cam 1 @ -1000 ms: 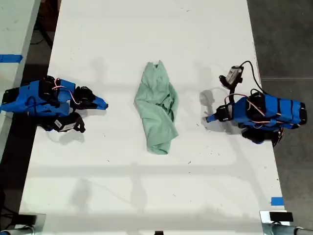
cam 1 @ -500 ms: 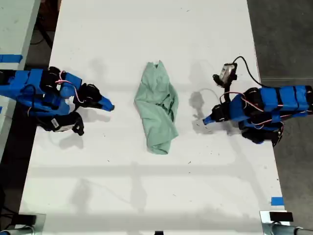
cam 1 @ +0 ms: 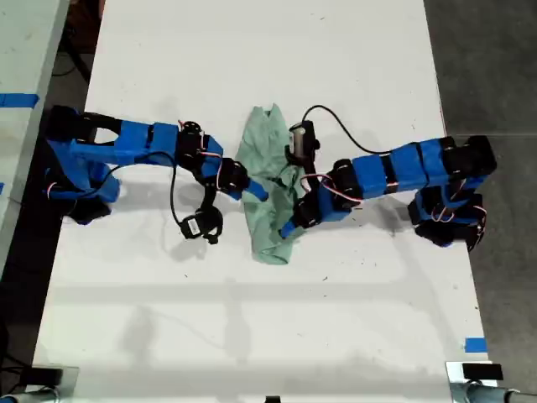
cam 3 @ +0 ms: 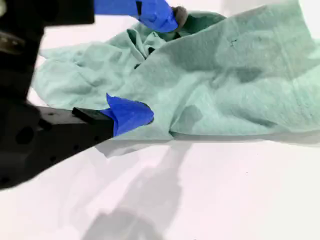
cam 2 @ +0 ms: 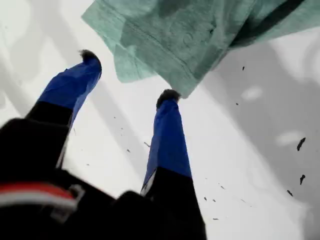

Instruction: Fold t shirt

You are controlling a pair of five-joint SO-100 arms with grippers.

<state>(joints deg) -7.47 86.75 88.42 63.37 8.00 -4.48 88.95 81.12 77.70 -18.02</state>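
Closest in, my first claw point(cam 2: 129, 75) stood wide open w/ both blue tips down on the white counter point(cam 2: 250, 150); the pale mint t shirt point(cam 2: 200, 30) lay just beyond, its stitched corner touching one tip. My second claw point(cam 3: 159, 65) was also spread wide, one finger low at the near edge of the crumpled shirt & the other over its far side, so fabric lay btwn the jaws, not pinched. Farther out, in the exterior view, two blue arms reached in from opp. sides to the shirt mid-counter.
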